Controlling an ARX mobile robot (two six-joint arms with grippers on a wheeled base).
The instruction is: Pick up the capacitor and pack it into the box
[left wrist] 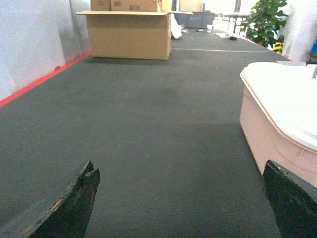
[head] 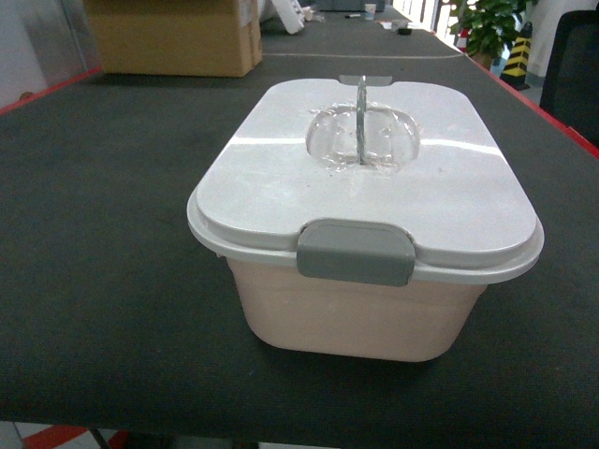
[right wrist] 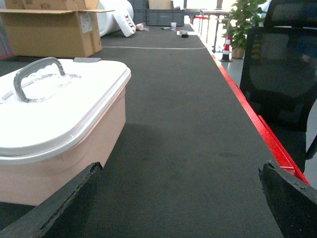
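Both claws released, left claw (left wrist: 181, 201), right claw (right wrist: 181, 198), lidded box (head: 356, 313), carton (left wrist: 130, 33) marked "#EH"

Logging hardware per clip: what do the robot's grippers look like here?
Only fingertips show, in the wrist views. The left gripper has black, matte fingers with chipped, worn inner edges. The right gripper has similar black, rough-edged fingers. No cables or markings are visible.

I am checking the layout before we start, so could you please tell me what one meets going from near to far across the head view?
Grey latch → box lid with upright grey handle → brown cardboard carton.
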